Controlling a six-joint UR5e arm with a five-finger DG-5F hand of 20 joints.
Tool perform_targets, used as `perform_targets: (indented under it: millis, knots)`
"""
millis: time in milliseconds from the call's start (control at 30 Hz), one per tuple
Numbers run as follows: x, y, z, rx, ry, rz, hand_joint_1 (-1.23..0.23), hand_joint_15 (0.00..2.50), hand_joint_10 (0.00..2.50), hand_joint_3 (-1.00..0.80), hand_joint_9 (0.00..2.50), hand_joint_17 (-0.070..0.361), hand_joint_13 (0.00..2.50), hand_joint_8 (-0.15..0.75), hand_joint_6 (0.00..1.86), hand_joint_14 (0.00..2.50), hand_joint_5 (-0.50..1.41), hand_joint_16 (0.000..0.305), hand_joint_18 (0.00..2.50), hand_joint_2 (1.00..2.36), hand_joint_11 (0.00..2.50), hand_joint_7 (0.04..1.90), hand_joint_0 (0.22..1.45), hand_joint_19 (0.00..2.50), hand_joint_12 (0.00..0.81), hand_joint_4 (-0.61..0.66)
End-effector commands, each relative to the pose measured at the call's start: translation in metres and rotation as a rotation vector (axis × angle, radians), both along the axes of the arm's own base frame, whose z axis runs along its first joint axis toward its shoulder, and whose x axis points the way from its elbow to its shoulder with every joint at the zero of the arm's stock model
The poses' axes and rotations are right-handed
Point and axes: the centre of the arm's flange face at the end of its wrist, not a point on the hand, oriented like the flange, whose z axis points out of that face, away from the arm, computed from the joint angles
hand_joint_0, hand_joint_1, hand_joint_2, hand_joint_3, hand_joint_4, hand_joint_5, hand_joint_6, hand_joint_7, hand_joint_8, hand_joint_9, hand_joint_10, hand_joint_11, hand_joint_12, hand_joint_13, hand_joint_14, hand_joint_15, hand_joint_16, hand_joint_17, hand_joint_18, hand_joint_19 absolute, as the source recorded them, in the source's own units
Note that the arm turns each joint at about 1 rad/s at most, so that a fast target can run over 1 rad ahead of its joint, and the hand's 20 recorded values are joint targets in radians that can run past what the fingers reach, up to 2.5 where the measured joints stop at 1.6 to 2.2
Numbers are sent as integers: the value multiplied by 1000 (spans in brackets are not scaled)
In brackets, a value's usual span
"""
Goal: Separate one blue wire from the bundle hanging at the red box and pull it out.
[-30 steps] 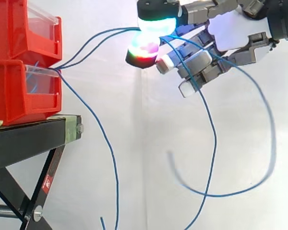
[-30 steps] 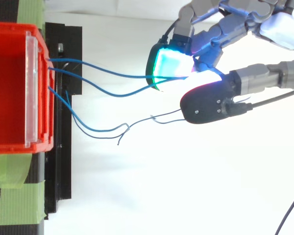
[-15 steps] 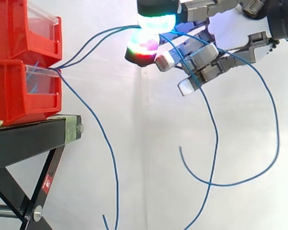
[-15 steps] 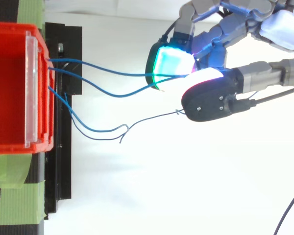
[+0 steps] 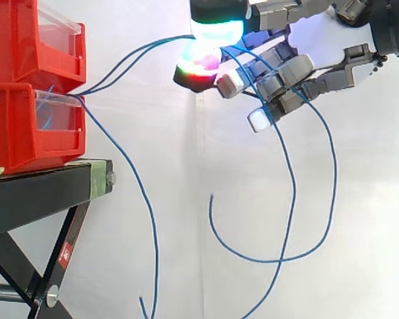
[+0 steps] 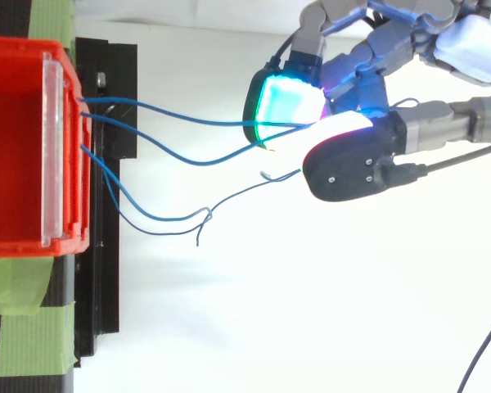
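Two blue wires (image 5: 130,56) curve from the lower red box (image 5: 26,126) up and to the right into my hand (image 5: 319,40). The hand is shut on them, pinching them between a glowing cyan pad (image 5: 216,30) and a red-glowing pad (image 5: 198,66). From above, the same two wires (image 6: 180,123) stretch from the box's front (image 6: 61,147) to the pinch (image 6: 282,106). Behind the pinch, their free lengths hang in a long loop (image 5: 279,259) under the hand. Another blue wire (image 5: 143,199) drops from the box towards the floor.
A second red bin (image 5: 33,40) is stacked on the lower one. Both sit on a black stand (image 5: 40,193) with green tape (image 6: 24,327) at its corner. A white curtain is behind. A dark cable (image 6: 483,352) crosses the lower right of the top view.
The hand has stayed almost in place, still pinching the wires. The loose loop hanging under it has swung left, and its free end has risen.
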Motion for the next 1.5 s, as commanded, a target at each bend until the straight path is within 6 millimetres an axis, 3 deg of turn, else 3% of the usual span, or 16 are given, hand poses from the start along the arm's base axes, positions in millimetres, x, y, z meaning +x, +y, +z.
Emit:
perform_targets:
  millis: [0,133,433,967,1300,1467]
  knots:
    - [0,0,0,0,0,0,-783,1282,5,-373,921,107,981,339,947,1298,-221,47,883,1010,1421,894,678,767,390,91]
    - [0,0,0,0,0,0,-801,1313,4,-376,923,107,979,329,946,1289,-220,48,884,1010,1436,892,698,748,395,54]
    - [0,0,0,-1,1,0,-874,1374,9,-423,900,106,966,325,941,1201,-216,47,869,1007,1429,862,713,731,398,98]
    - [0,0,0,2,0,0,-672,1342,6,-468,919,105,954,336,937,1221,-209,47,856,1003,1409,862,640,761,399,102]
    - [0,0,0,1,1,0,-820,1374,7,-474,889,109,921,334,933,1170,-217,48,825,1003,1428,886,610,758,407,122]
    - [0,0,0,1,3,0,-812,1359,7,-500,881,111,921,340,933,1166,-219,49,824,1000,1434,880,574,762,411,132]
